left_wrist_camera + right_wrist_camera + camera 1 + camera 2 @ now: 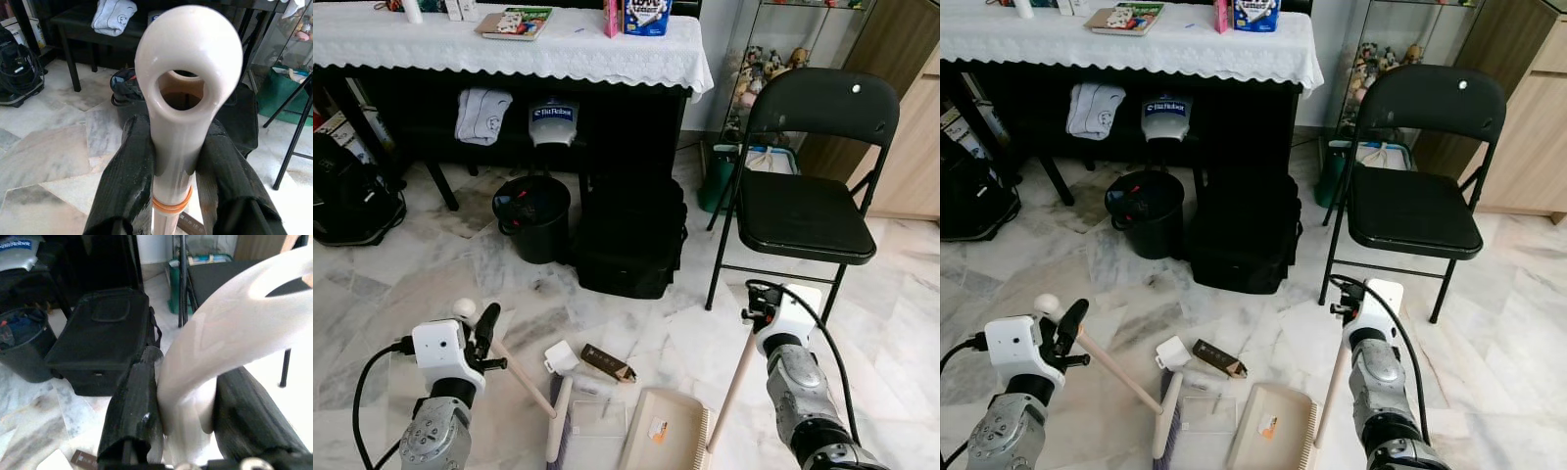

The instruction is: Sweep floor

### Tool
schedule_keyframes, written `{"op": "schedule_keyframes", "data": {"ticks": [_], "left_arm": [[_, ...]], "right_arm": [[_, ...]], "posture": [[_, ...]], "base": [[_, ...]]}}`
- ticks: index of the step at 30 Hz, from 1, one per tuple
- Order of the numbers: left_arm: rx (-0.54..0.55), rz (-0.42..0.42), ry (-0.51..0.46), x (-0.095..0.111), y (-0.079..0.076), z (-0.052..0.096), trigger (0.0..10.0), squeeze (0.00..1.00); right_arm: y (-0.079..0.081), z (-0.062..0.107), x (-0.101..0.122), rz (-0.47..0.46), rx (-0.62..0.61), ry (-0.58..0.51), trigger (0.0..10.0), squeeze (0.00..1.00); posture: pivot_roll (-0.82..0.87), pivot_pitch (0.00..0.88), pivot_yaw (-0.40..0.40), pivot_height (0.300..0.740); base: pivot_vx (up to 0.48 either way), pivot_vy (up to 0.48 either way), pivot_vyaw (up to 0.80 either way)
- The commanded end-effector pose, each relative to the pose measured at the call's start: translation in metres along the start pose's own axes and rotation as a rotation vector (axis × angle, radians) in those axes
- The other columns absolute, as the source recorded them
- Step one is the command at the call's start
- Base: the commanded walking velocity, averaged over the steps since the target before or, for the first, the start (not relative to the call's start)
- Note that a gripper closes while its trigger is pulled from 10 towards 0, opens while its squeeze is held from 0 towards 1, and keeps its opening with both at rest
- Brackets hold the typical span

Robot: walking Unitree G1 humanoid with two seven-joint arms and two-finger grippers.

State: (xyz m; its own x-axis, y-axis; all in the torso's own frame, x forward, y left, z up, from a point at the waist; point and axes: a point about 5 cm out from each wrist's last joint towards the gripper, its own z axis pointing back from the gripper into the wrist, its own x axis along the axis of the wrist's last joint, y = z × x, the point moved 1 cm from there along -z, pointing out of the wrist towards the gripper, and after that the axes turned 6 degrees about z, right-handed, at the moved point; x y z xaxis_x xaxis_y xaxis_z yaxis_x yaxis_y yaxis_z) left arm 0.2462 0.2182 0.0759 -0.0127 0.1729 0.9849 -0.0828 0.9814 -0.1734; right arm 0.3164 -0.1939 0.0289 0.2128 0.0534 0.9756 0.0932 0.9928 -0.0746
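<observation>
Left gripper [173,166] clamped the broom handle [521,379] — right gripper [188,401] clamped the dustpan handle [734,382] above the dustpan [661,436].

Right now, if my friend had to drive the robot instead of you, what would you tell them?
Left gripper: shut on the broom handle, near its cream looped end.
Right gripper: shut on the dustpan handle.
Broom head rests on the marble floor in front of the robot, beside the dustpan.
Litter: a small brown box and a white scrap lie just beyond the broom and pan; neither is in the pan yet.
Left to do: sweep both into the dustpan. A black bin stands ahead, by the table.
</observation>
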Motion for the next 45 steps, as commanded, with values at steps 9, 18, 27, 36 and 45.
{"op": "schedule_keyframes", "data": {"ticks": [9, 18, 27, 36, 45], "left_arm": [[0.024, 0.015, 0.015, -0.004, 0.002, 0.004, 10.0, 0.0], [0.053, 0.0, -0.034, 0.003, 0.007, 0.001, 10.0, 0.0], [0.074, -0.02, -0.07, 0.012, 0.014, 0.001, 10.0, 0.0], [0.078, -0.022, -0.087, 0.014, 0.014, 0.003, 10.0, 0.0], [0.088, -0.032, -0.103, 0.02, 0.018, 0.002, 10.0, 0.0]], "right_arm": [[0.01, 0.007, -0.004, 0.146, 0.04, -0.04, 10.0, 0.0], [0.009, 0.005, 0.006, 0.213, 0.073, -0.112, 10.0, 0.0], [0.01, 0.005, 0.016, 0.229, 0.094, -0.186, 10.0, 0.0], [0.015, 0.003, 0.032, 0.218, 0.102, -0.272, 10.0, 0.0], [0.016, 0.001, 0.036, 0.202, 0.099, -0.29, 10.0, 0.0]], "posture": [[0.03, 0.114, 0.014, 0.74], [0.02, 0.105, 0.012, 0.74], [0.02, 0.091, 0.012, 0.74], [0.03, 0.09, 0.013, 0.74], [0.03, 0.109, 0.012, 0.74]], "base": [[0.0, 0.0, 0.0], [0.0, 0.0, 0.0], [0.0, 0.0, 0.0], [0.0, 0.0, 0.0], [0.0, 0.0, 0.0]]}}
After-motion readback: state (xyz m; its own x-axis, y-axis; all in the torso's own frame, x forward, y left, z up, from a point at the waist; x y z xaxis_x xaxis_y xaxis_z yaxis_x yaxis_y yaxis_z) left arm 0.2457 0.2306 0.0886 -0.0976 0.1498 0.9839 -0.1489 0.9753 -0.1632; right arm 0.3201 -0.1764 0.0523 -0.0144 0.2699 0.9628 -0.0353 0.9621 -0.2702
